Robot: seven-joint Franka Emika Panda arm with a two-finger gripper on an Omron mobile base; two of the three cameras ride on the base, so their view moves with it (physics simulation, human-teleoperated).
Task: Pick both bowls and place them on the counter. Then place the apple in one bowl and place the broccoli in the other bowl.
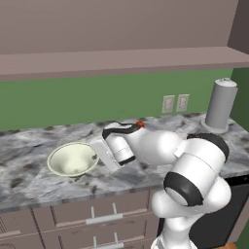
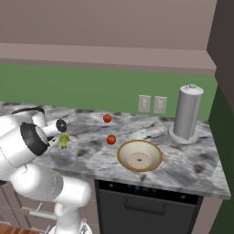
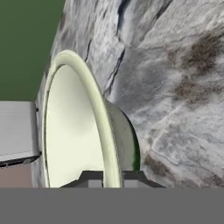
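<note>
The gripper (image 3: 112,178) is clamped on the rim of the deep cream bowl (image 1: 73,159), one finger on each side of the wall. That bowl sits on the marbled grey counter (image 1: 29,146), smooth and glossy inside, green outside. The shallow tan bowl (image 2: 139,155) rests further along, near the apple (image 2: 111,139) and broccoli (image 2: 64,140)

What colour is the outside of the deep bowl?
Dark green outside, cream inside. The deep bowl shows it best in the hand view.
</note>
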